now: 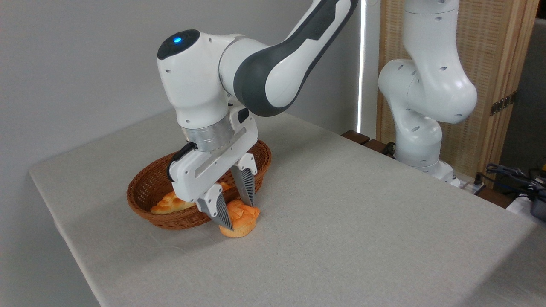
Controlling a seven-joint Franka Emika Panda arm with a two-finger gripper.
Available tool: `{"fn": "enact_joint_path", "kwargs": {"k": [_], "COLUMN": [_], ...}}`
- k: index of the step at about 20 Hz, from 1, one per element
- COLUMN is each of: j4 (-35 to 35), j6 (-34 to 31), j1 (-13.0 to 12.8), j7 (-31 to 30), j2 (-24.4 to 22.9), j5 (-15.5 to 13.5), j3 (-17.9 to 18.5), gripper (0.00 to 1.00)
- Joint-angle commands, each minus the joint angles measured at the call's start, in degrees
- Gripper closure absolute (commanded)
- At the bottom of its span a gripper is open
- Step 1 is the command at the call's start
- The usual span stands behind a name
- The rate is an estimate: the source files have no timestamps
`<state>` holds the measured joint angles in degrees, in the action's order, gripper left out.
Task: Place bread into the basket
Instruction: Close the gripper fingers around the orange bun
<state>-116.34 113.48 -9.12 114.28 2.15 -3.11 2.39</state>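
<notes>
The bread (241, 219) sits on the table (362, 213) just outside the basket (145, 200), at its right front rim — upright, swirled top facing up, with no clear long axis. The gripper (236, 209) straddles the bun with one ribbed finger at each side; the fingers appear to touch it, but a firm grip cannot be confirmed. Inside the basket lies a braided loaf (170, 204), long axis running left–right.

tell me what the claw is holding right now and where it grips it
The claw has a finger on each side of the small orange bun, at its upper part. The bun looks to be still on the table, beside the basket.
</notes>
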Motion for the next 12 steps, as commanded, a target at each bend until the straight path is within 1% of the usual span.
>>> {"fn": "enact_joint_path", "kwargs": {"k": [1,8,11,12], "j4": [-0.38,0.06,0.14,0.49], "j6": [0.25,-0.27,-0.36,-0.36], "j1": [-0.2,0.15,0.5,0.5], "j7": [0.86,0.95,1.12,1.12], "j2": [-0.13,-1.0,-2.23,-2.67], "j5": [0.39,0.39,0.48,0.48], "j3": [0.33,1.21,1.39,2.43], "gripper": [0.68,0.68,0.68,0.68]}}
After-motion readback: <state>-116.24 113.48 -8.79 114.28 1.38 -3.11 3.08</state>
